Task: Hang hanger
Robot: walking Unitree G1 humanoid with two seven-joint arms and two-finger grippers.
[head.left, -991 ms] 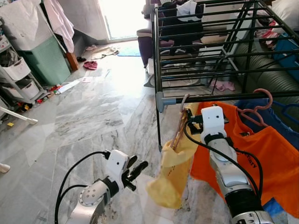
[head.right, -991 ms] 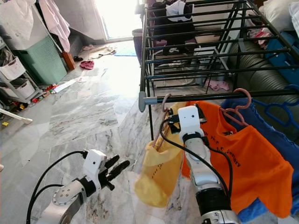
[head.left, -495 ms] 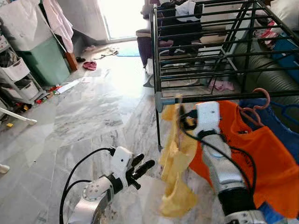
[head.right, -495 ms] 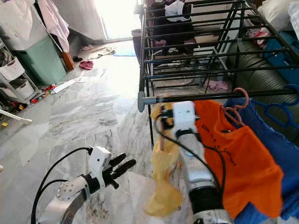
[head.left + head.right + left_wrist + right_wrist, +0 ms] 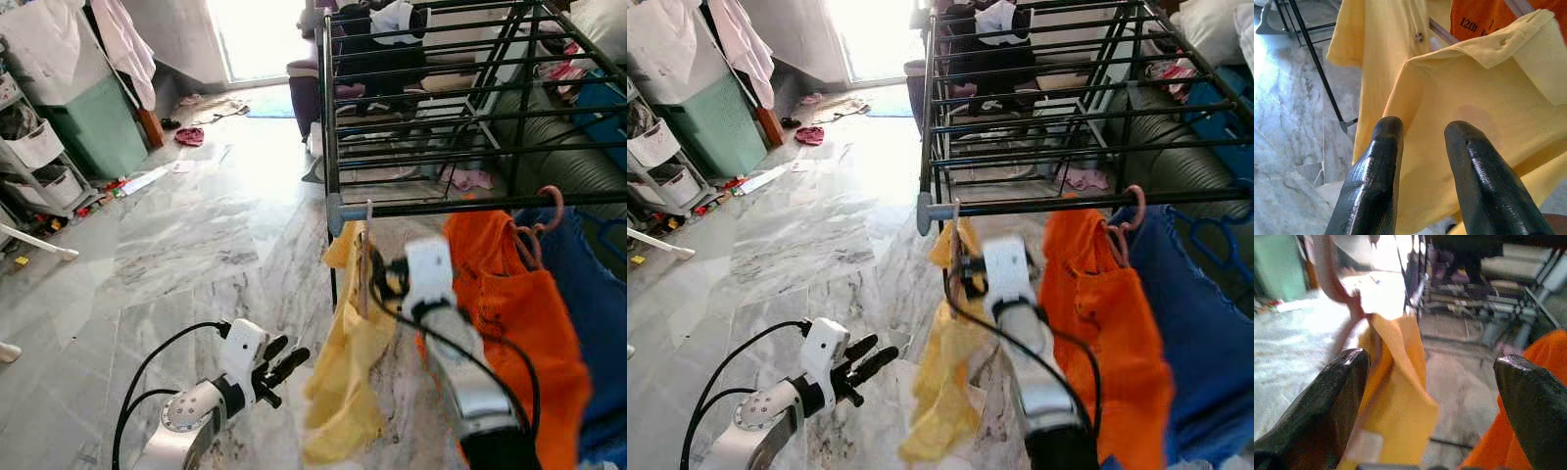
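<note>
A yellow shirt [image 5: 351, 343] hangs on a pale hanger whose hook [image 5: 368, 211] stands at the near end of the black drying rack's front rail [image 5: 460, 204]. I cannot tell if the hook rests over the rail. My right gripper [image 5: 378, 281] is just below the rail, against the shirt's collar. In the right wrist view its fingers [image 5: 1327, 396] are wide apart, open, with the yellow shirt [image 5: 1396, 377] ahead of them and nothing held. My left gripper [image 5: 281, 357] floats low over the floor, left of the shirt's hem, open and empty, pointing at the yellow shirt [image 5: 1459, 98].
An orange shirt [image 5: 509, 304] on a pink hanger and a blue garment [image 5: 593, 313] hang on the same rail, right of my right arm. The rack [image 5: 431, 98] stretches away, with a sofa behind it. A marble floor [image 5: 186, 235] opens to the left, with shelves and a green bin at its far left.
My right arm has drawn back and down from the rail. The yellow shirt has swung and hangs straighter. The orange shirt has swung right. My left gripper has dropped slightly.
</note>
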